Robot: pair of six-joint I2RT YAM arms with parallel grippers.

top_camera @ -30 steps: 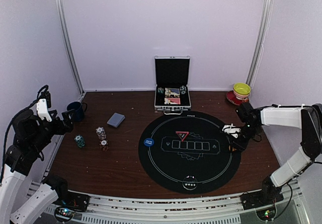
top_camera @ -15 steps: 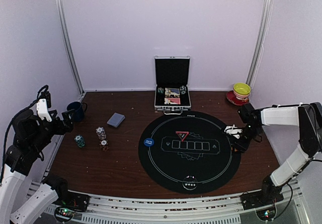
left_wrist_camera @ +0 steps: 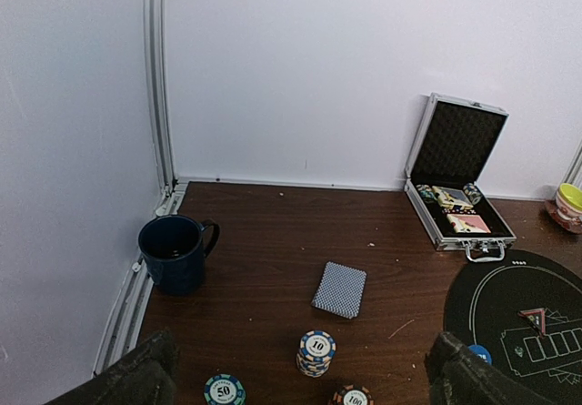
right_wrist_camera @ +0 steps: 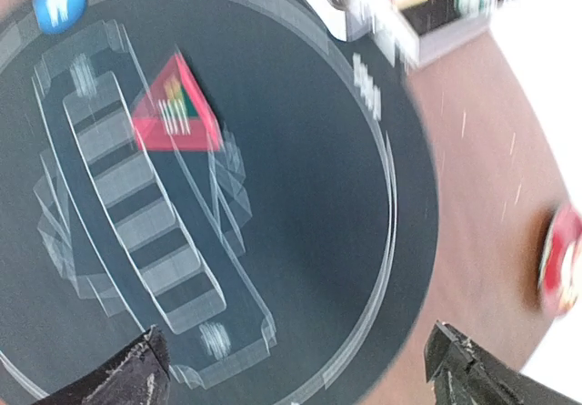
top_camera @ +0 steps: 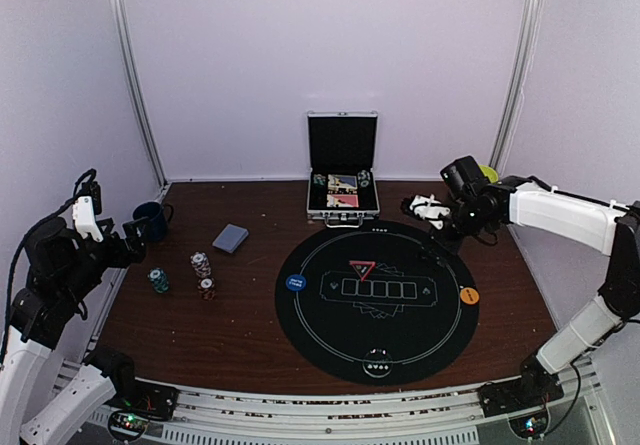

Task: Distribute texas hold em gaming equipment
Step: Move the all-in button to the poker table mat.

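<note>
Brown wood makes up the desk point(top_camera: 240, 325), and a round black mat point(top_camera: 420, 337) with a red triangle point(top_camera: 362, 269) marker on it lies on its middle. The orange button point(top_camera: 469, 295) lies flat on the mat's right rim, the blue button point(top_camera: 295, 283) on its left rim, and a white button point(top_camera: 377, 367) at the near edge. The right claw point(top_camera: 424, 207) hangs above the far right part of the mat, well apart from the orange button; in the right wrist view its two fingers point(right_wrist_camera: 136, 373) stand wide apart with nothing between them, the mat blurred below. The left claw point(top_camera: 130, 242) is held over the left edge of the desk, its fingers point(left_wrist_camera: 136, 378) also spread wide and empty. Left of the mat, the deck of cards point(top_camera: 230, 238) lies face down on the bare wood. Nearer the left arm stand a mixed chip stack point(top_camera: 201, 264), a short stack point(top_camera: 207, 287) just beside it, and a teal stack point(top_camera: 158, 280) a little further left. The dark blue mug point(top_camera: 150, 220) stands upright near the left wall. The silver case point(top_camera: 343, 180) sits open at the far edge of the mat, lid upright, with more cards and chips inside. A red saucer point(left_wrist_camera: 556, 214) with a yellow-green cup point(left_wrist_camera: 571, 196) sits in the far right corner
</note>
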